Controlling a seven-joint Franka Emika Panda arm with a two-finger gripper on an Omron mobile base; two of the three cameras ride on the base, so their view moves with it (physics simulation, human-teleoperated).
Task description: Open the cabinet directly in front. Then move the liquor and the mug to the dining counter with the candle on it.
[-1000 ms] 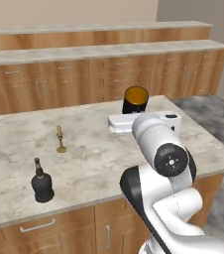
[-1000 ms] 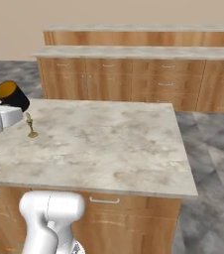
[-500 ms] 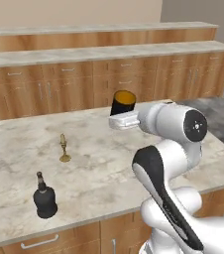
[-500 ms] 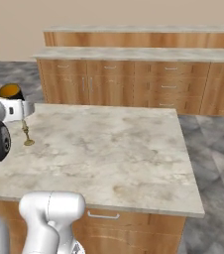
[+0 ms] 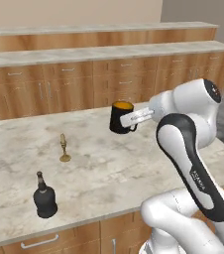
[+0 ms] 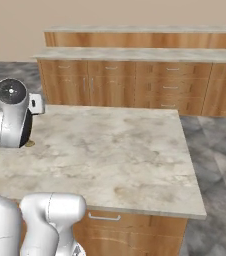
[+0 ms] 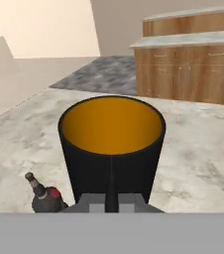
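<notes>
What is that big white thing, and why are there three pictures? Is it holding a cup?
The white thing is a robot arm. Two cameras ride behind it, one on its left and one on its right, and a third sits on its hand. Its gripper is shut on a black mug with a yellow inside, upright at the counter. The hand camera looks straight into that mug. On the marble counter stand a dark liquor bottle and a little gold candle, apart from each other. Wooden cabinets line the wall behind.

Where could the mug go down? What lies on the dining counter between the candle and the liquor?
Nothing: in the left base view only bare marble of the dining counter separates the candle from the liquor.
</notes>
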